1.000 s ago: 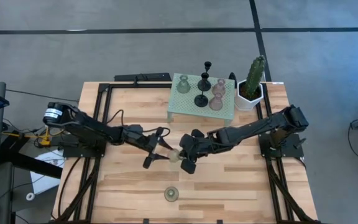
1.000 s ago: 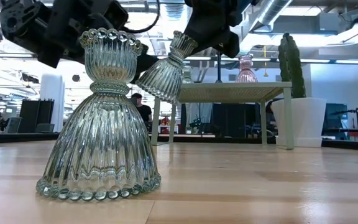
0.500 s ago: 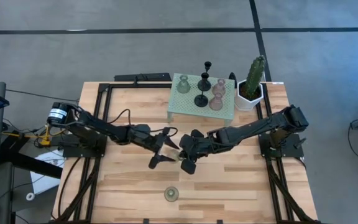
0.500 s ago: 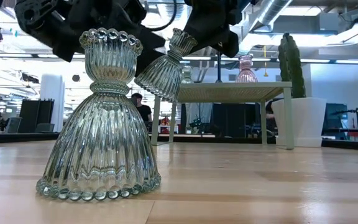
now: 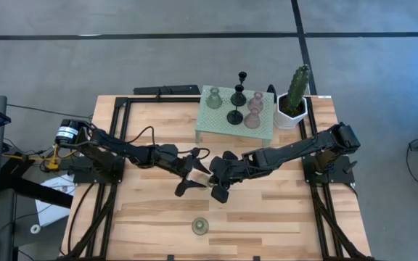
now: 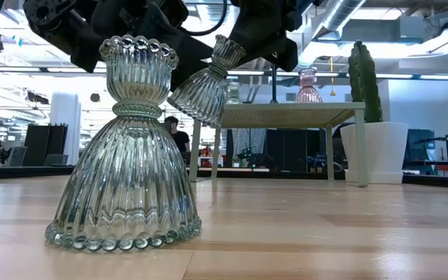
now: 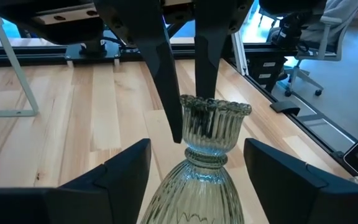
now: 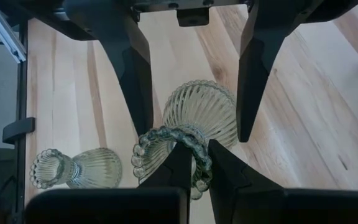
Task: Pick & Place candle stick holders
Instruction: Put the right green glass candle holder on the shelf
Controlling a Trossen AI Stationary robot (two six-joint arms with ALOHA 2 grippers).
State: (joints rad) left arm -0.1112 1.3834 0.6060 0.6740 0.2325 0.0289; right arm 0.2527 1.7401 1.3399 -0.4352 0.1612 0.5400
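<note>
Tabletop shows no writing; right gripper (image 5: 210, 182) pinches pale green holder (image 5: 205, 180).

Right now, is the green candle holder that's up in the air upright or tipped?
Tipped. The pale green holder hangs slanted above the table, its rim clamped by the right end effector, while the left end effector is open around it.

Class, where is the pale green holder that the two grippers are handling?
High view: the pale green holder hangs mid-table, between the left gripper and right gripper, in front of the mint stand.
</note>
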